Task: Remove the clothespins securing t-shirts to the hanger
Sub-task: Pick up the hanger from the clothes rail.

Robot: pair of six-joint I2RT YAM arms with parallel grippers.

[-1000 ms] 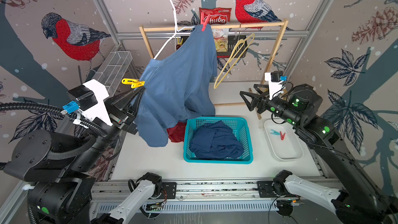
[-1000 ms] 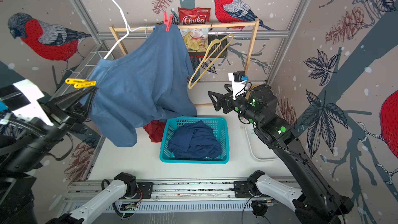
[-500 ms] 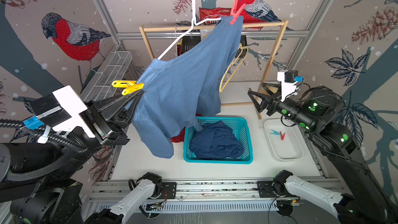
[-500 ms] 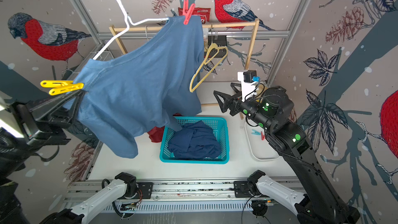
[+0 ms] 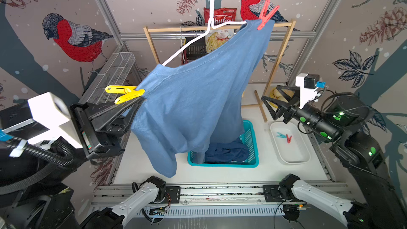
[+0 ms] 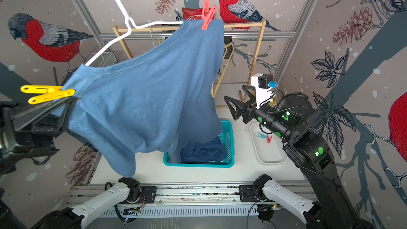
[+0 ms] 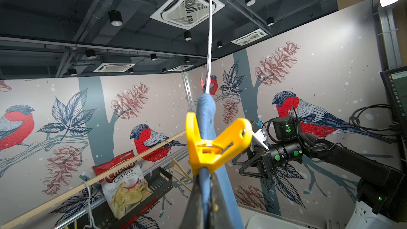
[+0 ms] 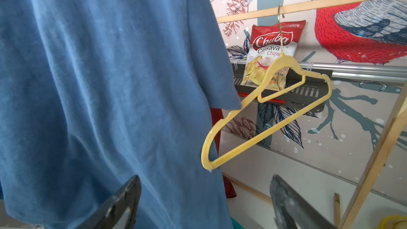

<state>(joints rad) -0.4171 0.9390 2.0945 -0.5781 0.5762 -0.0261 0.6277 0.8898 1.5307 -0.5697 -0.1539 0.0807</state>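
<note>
Left wrist view looks up past the yellow pin (image 7: 211, 146), which bites the blue shirt (image 7: 206, 111) at the end of the white hanger (image 7: 209, 40). In both top views the left pincer (image 5: 138, 103) is clamped tight on that shoulder, just under the pin, and holds shirt and hanger up on the left, off the rack (image 5: 171, 28). A red pin (image 5: 266, 15) grips the other shoulder, high and far. The right pincer (image 5: 269, 91) hangs wide apart and empty, just right of the shirt and above the tray (image 5: 293, 150). That tray, on the right of the table (image 5: 209, 174), holds a pale blue pin (image 5: 280, 135) and a second red pin (image 5: 288, 138). A navy shirt (image 5: 224, 152) lies in the basket (image 5: 248, 137), and the right wrist view shows a strip of dark red cloth (image 8: 214, 126) behind the blue shirt, beside a bare yellow hanger (image 8: 284, 59) on the rack. By my reading the task is short of the middle: one shirt seems freed and two pins lie in the tray, while the blue shirt keeps both of its pins. Another yellow pin shows on the rack, behind the blue shirt. The empty right pincer looks best placed to take the red one next.
</note>
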